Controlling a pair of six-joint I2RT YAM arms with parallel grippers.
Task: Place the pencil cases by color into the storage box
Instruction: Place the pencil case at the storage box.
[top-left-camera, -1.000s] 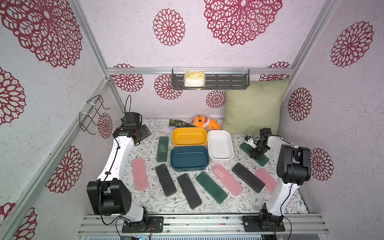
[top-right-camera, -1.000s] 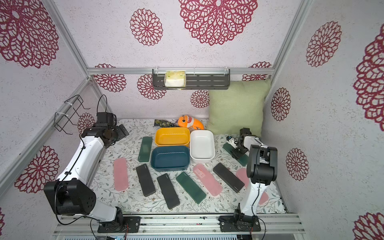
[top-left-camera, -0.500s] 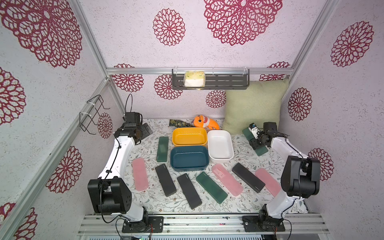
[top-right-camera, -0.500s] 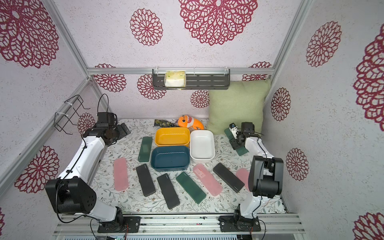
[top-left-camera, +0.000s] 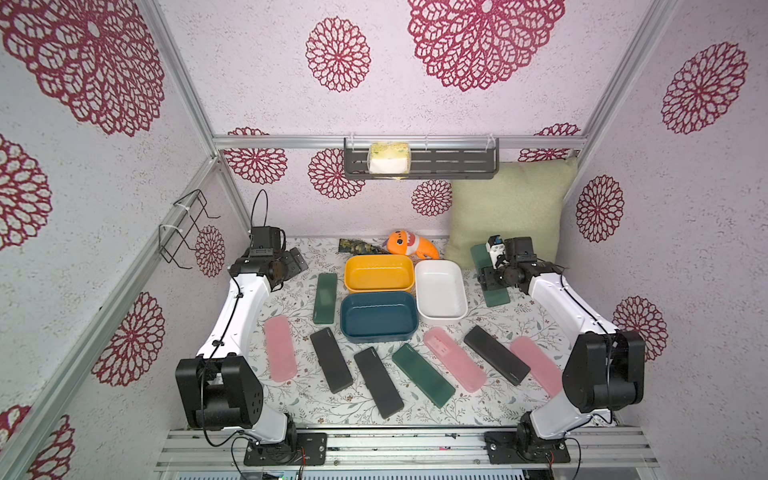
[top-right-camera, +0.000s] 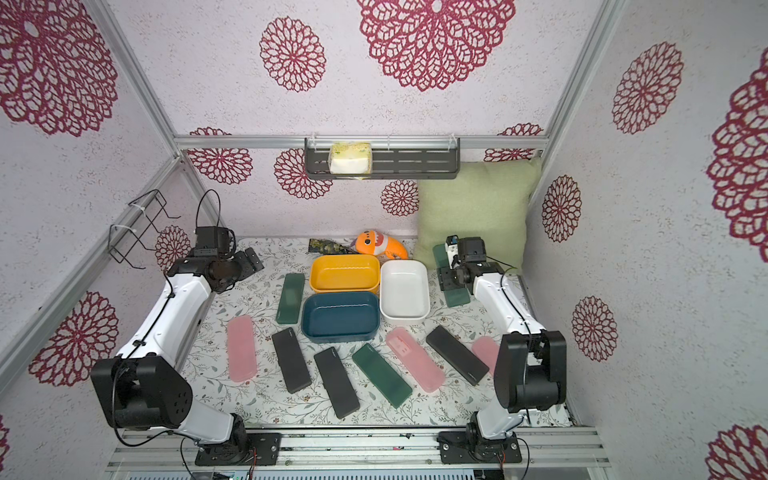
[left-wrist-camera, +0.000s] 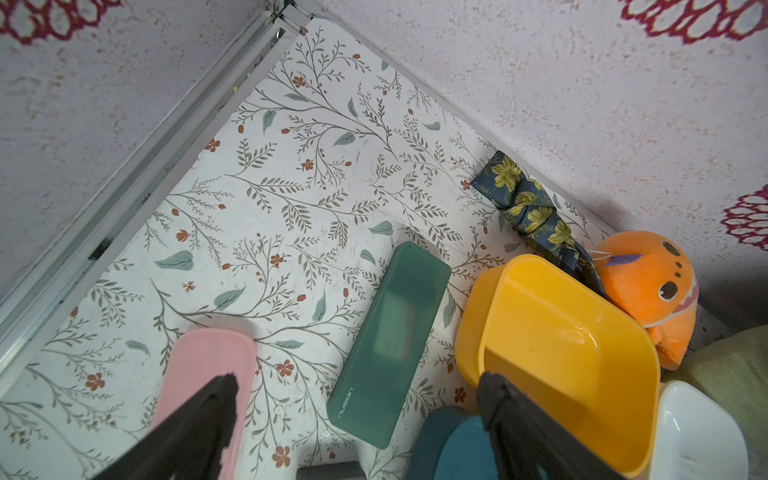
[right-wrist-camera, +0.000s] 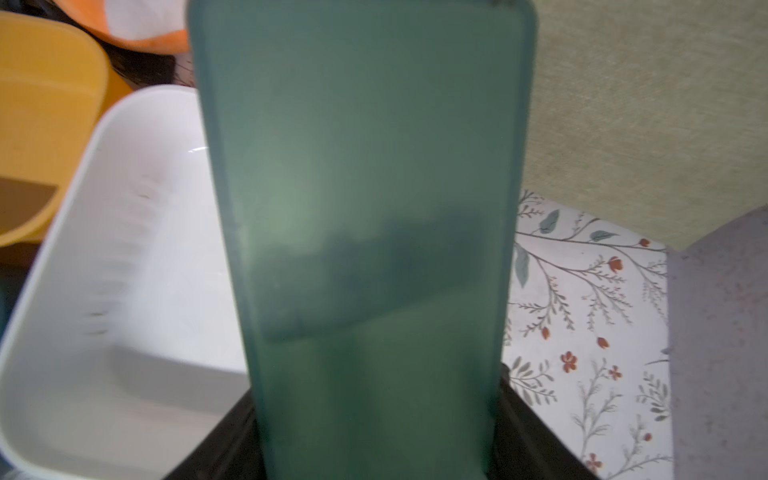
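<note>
R pincer (top-left-camera: 491, 277) clamps green case (right-wrist-camera: 365, 187) (by white tub rim (right-wrist-camera: 143, 92)), L pincer (left-wrist-camera: 357, 386) agape

Floral-print counter (top-left-camera: 523, 320) carrying three open tubs, eight loose pencil cases and some soft items.

At mid-counter the yellow tub (top-left-camera: 379, 273) and blue tub (top-left-camera: 378, 316) sit touching, with the white tub (top-left-camera: 440, 291) just beside them on the right. An upright-lying green case (top-left-camera: 325, 297) rests flat just left of the tubs. Nearer the front, left to right, lie the left pink case (top-left-camera: 281, 348), first black case (top-left-camera: 331, 360), second black case (top-left-camera: 378, 382), front green case (top-left-camera: 423, 375), middle pink case (top-left-camera: 454, 359), third black case (top-left-camera: 496, 349) and right pink case (top-left-camera: 536, 365). At the back sit a folded cloth (top-left-camera: 359, 247), an orange plush fish (top-left-camera: 409, 246) and a green cushion (top-left-camera: 507, 212) leaning on the wall.
</note>
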